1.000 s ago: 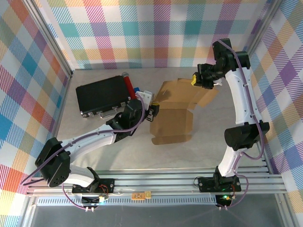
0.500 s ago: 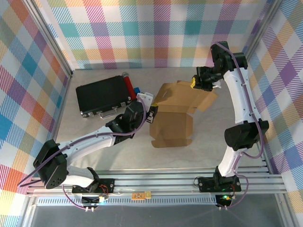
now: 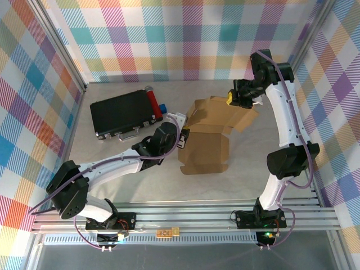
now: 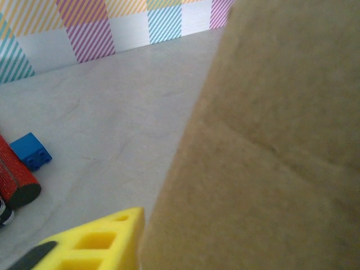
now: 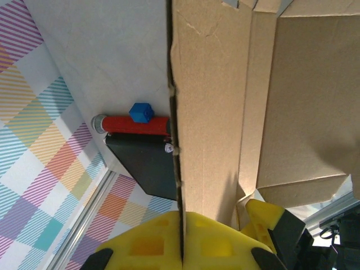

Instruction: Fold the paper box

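Since a second earlier the left arm had lowered slightly, narrowing the left gripper's jaws beside the cardboard's left edge, and the right arm had barely moved; on the table [image 3: 135,180] the paper box [image 3: 205,140] lay right of centre, its near panel flat, its far part creased and lifted; the black case [image 3: 122,115] sat well to its left; the right gripper [image 3: 232,97] was clenched on the far raised panel, whose edge ran between its yellow pads in the right wrist view; whether the left pincer had closed on the sheet I could not tell, since one yellow finger [image 4: 95,242] merely sat just beside the cardboard; the red roll [image 3: 153,101] and blue brick [image 3: 162,108] lay at the case's right end; by my judgement folding was barely begun, with walls unraised and flaps untucked.
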Controlling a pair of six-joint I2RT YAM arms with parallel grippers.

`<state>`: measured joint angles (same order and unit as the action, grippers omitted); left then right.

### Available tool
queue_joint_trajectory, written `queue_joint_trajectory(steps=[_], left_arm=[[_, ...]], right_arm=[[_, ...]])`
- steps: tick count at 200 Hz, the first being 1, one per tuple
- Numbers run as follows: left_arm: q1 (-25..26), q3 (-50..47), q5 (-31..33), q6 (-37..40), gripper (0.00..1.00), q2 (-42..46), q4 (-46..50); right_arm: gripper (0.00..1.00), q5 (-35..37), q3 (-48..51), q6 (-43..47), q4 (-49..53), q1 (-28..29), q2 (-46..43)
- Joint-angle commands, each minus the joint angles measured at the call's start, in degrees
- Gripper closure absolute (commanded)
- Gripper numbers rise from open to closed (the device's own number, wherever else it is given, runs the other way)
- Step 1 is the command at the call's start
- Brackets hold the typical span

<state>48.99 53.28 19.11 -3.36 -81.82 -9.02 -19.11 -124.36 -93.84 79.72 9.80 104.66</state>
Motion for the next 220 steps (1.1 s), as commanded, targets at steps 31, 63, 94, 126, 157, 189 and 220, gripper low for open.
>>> queue_joint_trajectory(steps=[31,63,94,126,157,189,220], left_arm=[[3.4,4.6,10.3,-0.7,0.83,-0.2,3.0],[9.4,10.4,28.4,0.4,0.88,-5.3,9.5],[13.5,17.1,41.4,2.7,0.88,-13.7,14.6],[13.8,17.8,44.5,3.4,0.88,-16.4,14.0],[13.8,16.7,39.8,1.8,0.68,-12.5,14.4],[13.7,13.0,23.0,-4.7,0.29,-2.3,15.4],[12.2,10.4,-3.7,-9.4,0.18,8.8,17.2]], right_arm=[[1.00,-1.1,1.1,-8.4,1.8,-0.1,-2.3],[1.00,-1.2,2.7,-8.7,1.0,0.0,-2.6],[1.00,-1.5,4.5,-9.0,-0.2,0.6,-3.3],[1.00,-1.6,6.4,-9.4,-1.3,1.3,-3.8],[1.00,-0.7,7.7,-8.9,-2.4,1.4,-4.1],[1.00,0.3,10.3,-6.8,-7.5,1.4,-4.0],[1.00,2.2,12.5,-2.7,-13.9,1.5,-2.9]])
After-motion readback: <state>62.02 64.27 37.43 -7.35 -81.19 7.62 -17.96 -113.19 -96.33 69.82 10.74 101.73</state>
